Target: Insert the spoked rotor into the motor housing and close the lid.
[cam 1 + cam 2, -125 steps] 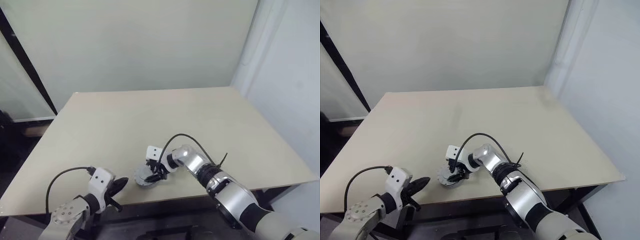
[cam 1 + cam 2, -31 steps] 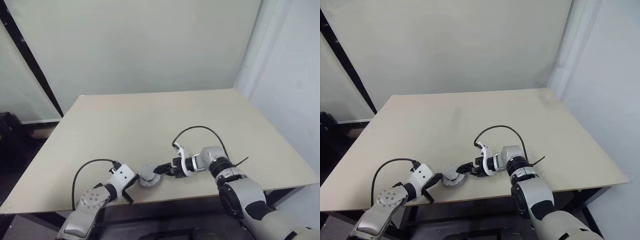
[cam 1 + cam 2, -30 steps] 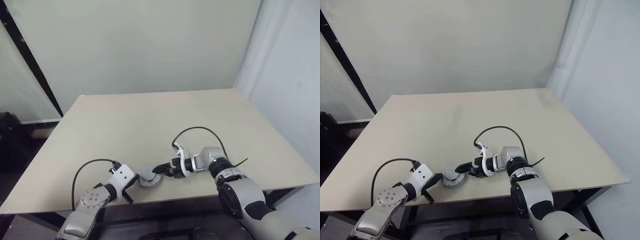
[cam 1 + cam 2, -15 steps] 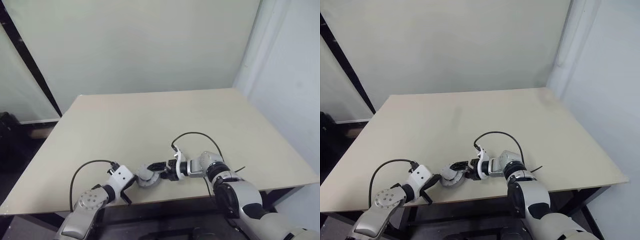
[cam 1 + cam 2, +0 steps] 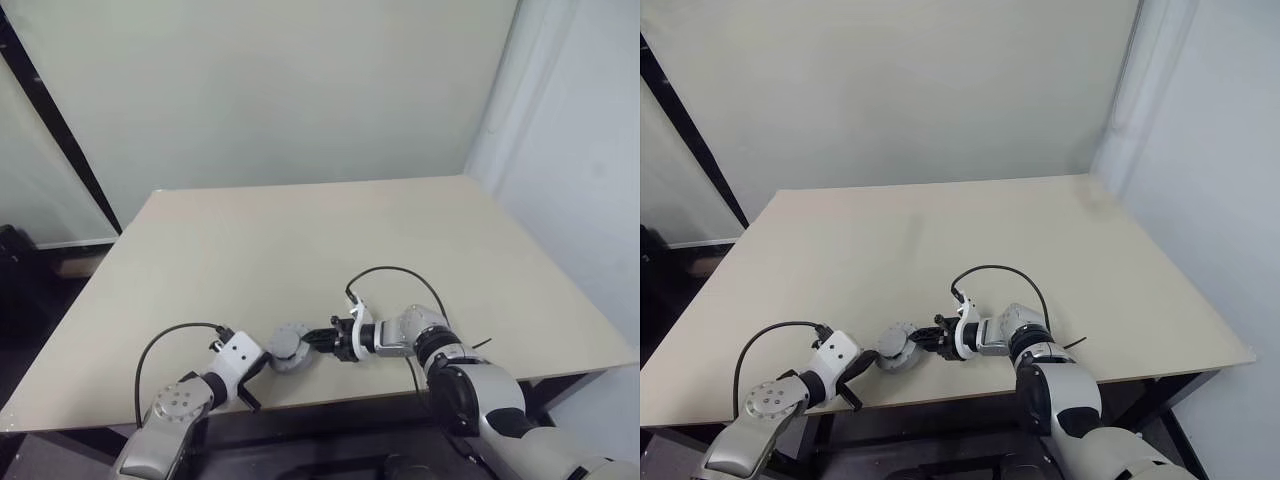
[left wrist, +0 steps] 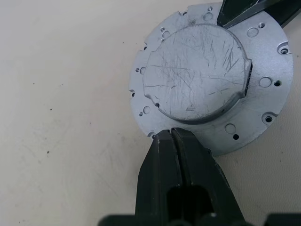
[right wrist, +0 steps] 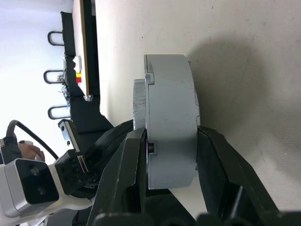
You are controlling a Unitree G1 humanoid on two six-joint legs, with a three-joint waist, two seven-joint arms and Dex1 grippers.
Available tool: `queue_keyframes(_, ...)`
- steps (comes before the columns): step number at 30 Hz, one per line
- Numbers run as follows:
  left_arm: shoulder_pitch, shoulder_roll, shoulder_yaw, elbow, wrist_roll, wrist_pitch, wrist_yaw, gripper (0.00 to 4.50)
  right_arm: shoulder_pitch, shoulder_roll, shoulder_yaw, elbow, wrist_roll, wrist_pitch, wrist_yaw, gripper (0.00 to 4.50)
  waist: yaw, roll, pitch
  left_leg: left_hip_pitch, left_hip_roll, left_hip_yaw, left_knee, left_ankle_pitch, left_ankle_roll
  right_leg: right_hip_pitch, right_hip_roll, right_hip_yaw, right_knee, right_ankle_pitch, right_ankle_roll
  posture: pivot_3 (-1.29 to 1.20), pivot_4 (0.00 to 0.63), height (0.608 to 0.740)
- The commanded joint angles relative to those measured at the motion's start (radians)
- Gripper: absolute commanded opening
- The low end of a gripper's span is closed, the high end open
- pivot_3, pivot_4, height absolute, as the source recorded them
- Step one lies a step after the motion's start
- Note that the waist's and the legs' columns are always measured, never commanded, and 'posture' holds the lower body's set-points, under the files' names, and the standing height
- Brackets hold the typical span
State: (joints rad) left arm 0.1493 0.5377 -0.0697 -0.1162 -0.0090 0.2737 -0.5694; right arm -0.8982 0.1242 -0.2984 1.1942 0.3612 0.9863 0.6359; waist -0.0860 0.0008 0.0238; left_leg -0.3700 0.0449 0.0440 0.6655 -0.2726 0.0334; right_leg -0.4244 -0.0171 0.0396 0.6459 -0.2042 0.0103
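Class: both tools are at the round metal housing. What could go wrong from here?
The right tool pinches the motor housing with just its fingertips; it could slip or twist out.
The shut left tool presses at the housing's flange; a push could knock it loose.
The table front edge is close; a dropped housing might roll off.
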Motion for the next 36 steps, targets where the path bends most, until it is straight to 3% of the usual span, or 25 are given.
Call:
queue_keyframes(1, -0.013, -0.012, 0.014, -0.005, -0.009, 0.023, 0.012, 0.0, -0.006, 0.022, 0.004, -0.013, 0.01, 0.004, -0.011, 1.2, 0.0, 0.0, 0.0, 0.0, 0.0, 0.0, 0.0, 0.0, 0.0, 0.0, 0.0, 0.0, 0.0, 0.0, 0.0, 0.0, 0.0, 0.74)
queue_keyframes(2, -0.014, -0.013, 0.016, -0.005, -0.011, 0.028, 0.011, 0.0, -0.006, 0.022, 0.004, -0.013, 0.009, 0.003, -0.013, 1.2, 0.0, 0.0, 0.0, 0.0, 0.0, 0.0, 0.0, 0.0, 0.0, 0.0, 0.0, 0.0, 0.0, 0.0, 0.0, 0.0, 0.0, 0.74)
queue_keyframes(5, -0.019, -0.041, 0.058, -0.027, -0.093, 0.093, -0.01, 0.57, -0.005, 0.023, 0.004, -0.014, 0.01, 0.002, -0.014, 1.2, 0.0, 0.0, 0.0, 0.0, 0.0, 0.0, 0.0, 0.0, 0.0, 0.0, 0.0, 0.0, 0.0, 0.0, 0.0, 0.0, 0.0, 0.74)
queue_keyframes(14, 0.025, -0.11, 0.39, -0.136, -0.423, 0.269, 0.006, 3.69, -0.002, 0.029, -0.064, -0.044, 0.092, 0.027, 0.011, 1.2, -0.011, -0.001, 0.001, -0.007, 0.0, -0.002, 0.0, 0.0, 0.0, -0.004, 0.0, -0.001, -0.002, 0.001, 0.002, 0.0, 0.0, 0.74)
queue_keyframes(17, 0.047, -0.15, 0.491, -0.177, -0.549, 0.333, 0.042, 4.5, -0.002, 0.036, -0.113, -0.082, 0.156, 0.059, 0.035, 1.2, -0.013, -0.001, 0.002, -0.008, 0.0, -0.002, 0.0, 0.0, 0.001, -0.005, 0.0, -0.001, -0.004, 0.001, 0.002, 0.0, 0.0, 0.74)
queue_keyframes(24, 0.063, -0.276, 0.592, -0.206, -0.788, 0.425, 0.124, 4.5, -0.001, 0.061, -0.18, -0.206, 0.276, 0.124, 0.014, 1.19, -0.011, -0.006, 0.005, -0.009, 0.0, -0.003, 0.0, 0.0, 0.001, -0.004, 0.0, -0.002, -0.005, 0.001, 0.002, 0.0, 0.0, 0.74)
queue_keyframes(31, 0.034, -0.432, 0.568, -0.224, -0.962, 0.417, 0.218, 4.5, 0.012, 0.102, -0.163, -0.348, 0.349, 0.192, -0.034, 1.19, -0.011, -0.008, 0.006, -0.009, 0.0, -0.002, 0.0, 0.0, 0.001, -0.004, 0.0, -0.002, -0.005, 0.001, 0.002, 0.0, 0.0, 0.74)
queue_keyframes(36, 0.008, -0.492, 0.533, -0.215, -1.017, 0.404, 0.248, 4.5, 0.032, 0.118, -0.145, -0.412, 0.379, 0.221, -0.074, 1.19, -0.011, -0.008, 0.006, -0.009, -0.001, -0.002, 0.001, 0.0, 0.001, -0.004, 0.001, -0.001, -0.005, 0.001, 0.002, 0.0, 0.0, 0.74)
